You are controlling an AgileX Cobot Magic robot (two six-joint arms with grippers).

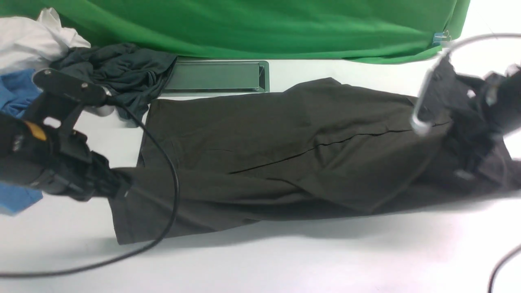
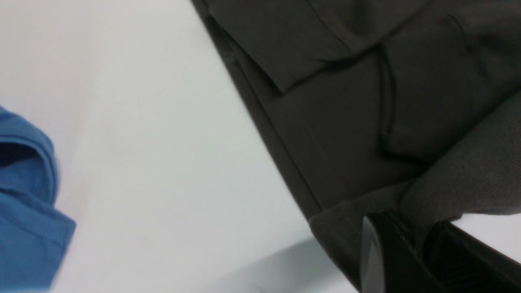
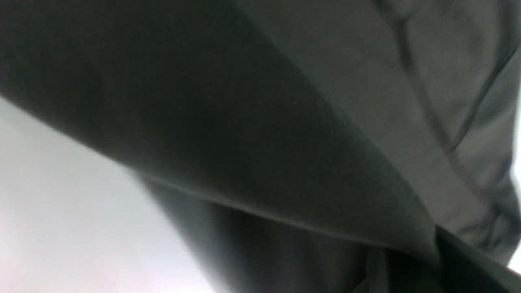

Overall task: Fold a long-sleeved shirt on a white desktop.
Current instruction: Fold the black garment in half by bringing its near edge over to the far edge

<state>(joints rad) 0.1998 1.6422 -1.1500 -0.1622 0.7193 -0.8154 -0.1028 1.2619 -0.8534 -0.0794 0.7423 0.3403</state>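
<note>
Well, white desktop (image 1: 260,260), green cloth (image 1: 252,28) behind, both arms' fingers (image 2: 376,256) clamped on shirt (image 1: 244,134).

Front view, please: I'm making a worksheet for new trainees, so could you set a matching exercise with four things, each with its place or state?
1. Shirt
2. Left gripper
3. Blue cloth
4. Green cloth

A. Along the far side of the table
B. Held by both grippers
C. At the left edge of the view
D. Shut on dark fabric

Pairs: 1-B, 2-D, 3-C, 4-A
</note>
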